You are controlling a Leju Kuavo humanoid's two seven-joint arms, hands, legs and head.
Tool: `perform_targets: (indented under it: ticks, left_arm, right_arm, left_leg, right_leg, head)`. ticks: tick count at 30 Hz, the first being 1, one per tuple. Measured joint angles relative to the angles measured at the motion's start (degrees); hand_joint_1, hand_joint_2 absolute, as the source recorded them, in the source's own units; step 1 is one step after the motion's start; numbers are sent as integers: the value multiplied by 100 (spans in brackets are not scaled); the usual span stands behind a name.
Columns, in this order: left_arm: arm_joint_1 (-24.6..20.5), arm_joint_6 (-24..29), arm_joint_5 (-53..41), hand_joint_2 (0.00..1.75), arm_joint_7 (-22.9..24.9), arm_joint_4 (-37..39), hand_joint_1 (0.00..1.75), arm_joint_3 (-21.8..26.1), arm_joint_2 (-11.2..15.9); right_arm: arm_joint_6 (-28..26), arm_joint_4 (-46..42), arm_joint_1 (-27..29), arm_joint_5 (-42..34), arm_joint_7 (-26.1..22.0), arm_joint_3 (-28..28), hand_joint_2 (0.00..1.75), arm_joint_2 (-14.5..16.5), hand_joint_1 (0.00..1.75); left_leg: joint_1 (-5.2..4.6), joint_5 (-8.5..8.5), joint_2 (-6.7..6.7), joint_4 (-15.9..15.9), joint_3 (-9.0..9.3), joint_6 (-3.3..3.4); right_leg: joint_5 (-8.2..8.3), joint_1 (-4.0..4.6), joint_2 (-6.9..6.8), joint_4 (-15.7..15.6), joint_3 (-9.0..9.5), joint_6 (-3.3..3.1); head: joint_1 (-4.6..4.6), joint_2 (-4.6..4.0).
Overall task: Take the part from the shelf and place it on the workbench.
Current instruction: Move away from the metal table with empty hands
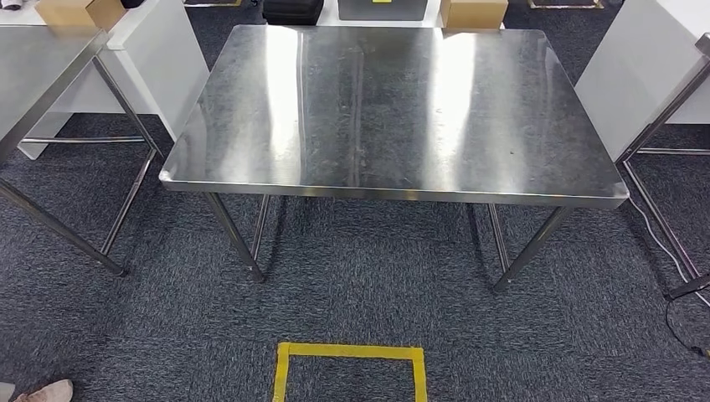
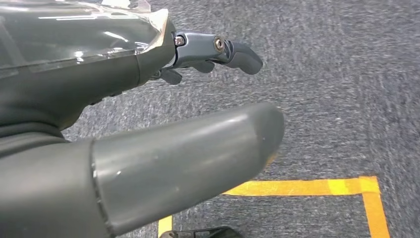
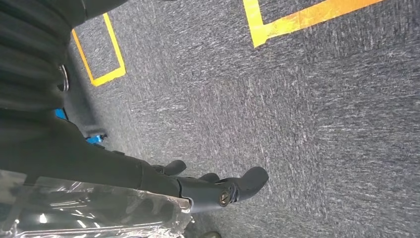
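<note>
table [image 1: 393,109]: a stainless steel workbench stood straight ahead of me, its rectangular top scuffed and glaring with light streaks.
legs: slim steel tubes splayed down onto the dark grey carpet.
pose: level, long front edge facing me, squarely across my view.

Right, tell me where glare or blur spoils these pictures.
Head view: sharp, with broad white glare bands on the steel workbench. Left wrist view: the thumb of the left hand is close and soft; the carpet looks smeared. Right wrist view: carpet streaked, highlights on clear film beside the right hand.
</note>
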Motion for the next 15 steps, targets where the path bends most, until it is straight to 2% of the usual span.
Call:
perform_targets:
  ticks: [2, 3, 4, 6, 8, 9, 11, 12, 13, 14, 15]
  left_arm:
    - [-13, -1, 0, 0, -6, 0, 0, 1, 9]
    - [-22, -2, 0, 0, -9, 0, 0, 1, 14]
    - [-30, -5, 0, 0, -12, 0, 0, 1, 19]
    - [-35, -11, 1, 0, -15, 0, 0, 2, 21]
    - [-40, -17, 3, 0, -18, 0, 0, 4, 17]
    - [-46, -18, 5, 0, -20, 0, 0, 7, 16]
    - [-52, -22, 8, 0, -24, 0, 0, 10, 15]
    - [-51, -26, 8, 0, -26, 0, 0, 13, 16]
    - [-48, -30, 8, 0, -31, 0, 0, 15, 13]
    - [-45, -33, 7, 0, -37, 0, 0, 17, 8]
    - [-43, -36, 4, 0, -44, 0, 0, 20, 1]
  right_arm:
    - [0, 0, -2, 1, -11, 1, 175, 4, 0]
    - [0, 0, -5, 2, -15, 1, 175, 7, 0]
    - [0, 0, -9, 5, -18, 2, 175, 9, 0]
    - [-1, 0, -18, 15, -19, 3, 175, 10, 0]
    - [-2, 0, -24, 20, -20, 4, 175, 3, 0]
    - [-2, 0, -25, 20, -21, 4, 175, 1, 0]
    - [-2, 0, -24, 19, -23, 4, 175, -5, 0]
    - [-2, 0, -22, 16, -24, 4, 175, -7, 0]
    - [-2, 0, -18, 8, -25, 4, 175, -11, 0]
    - [-2, 0, -14, 0, -25, 3, 175, -15, 0]
    - [-2, 0, -12, -8, -27, 3, 175, -20, 0]
  left_leg:
    - [-12, 314, -1, -830, 499, 62]
    - [-25, 401, -1, -1139, 670, 96]
    - [-43, 432, -2, -1306, 750, 127]
    - [-70, 462, -1, -1360, 729, 183]
    - [-53, 561, 19, -1450, 721, 265]
    - [-40, 617, 29, -1497, 708, 310]
    - [-37, 693, 39, -1526, 643, 361]
    - [-43, 721, 42, -1522, 596, 367]
    - [-48, 748, 42, -1516, 553, 361]
    - [-49, 773, 42, -1507, 512, 349]
    - [-48, 794, 40, -1494, 479, 335]
  right_leg:
    - [12, 18, 3, 10, -5, 20]
    - [21, 35, 2, 15, -13, 38]
    - [35, 49, 1, 18, -26, 62]
    - [77, 64, -1, 3, -56, 131]
    - [27, 74, 2, 71, -120, 181]
    - [-92, 78, 7, 248, -213, 175]
    - [-481, 56, 16, 951, -527, 127]
    - [-659, 39, 16, 1353, -690, 128]
    - [-757, 27, 16, 1613, -778, 155]
    - [-762, 15, 16, 1648, -748, 204]
    - [-689, 5, 16, 1470, -617, 260]
  head:
    - [0, 0]
    - [3, 0]
    - [4, 0]
    - [8, 0]
    - [8, 0]
    - [15, 1]
    - [30, 1]
    - [36, 1]
    - [37, 1]
    - [37, 1]
    - [38, 1]
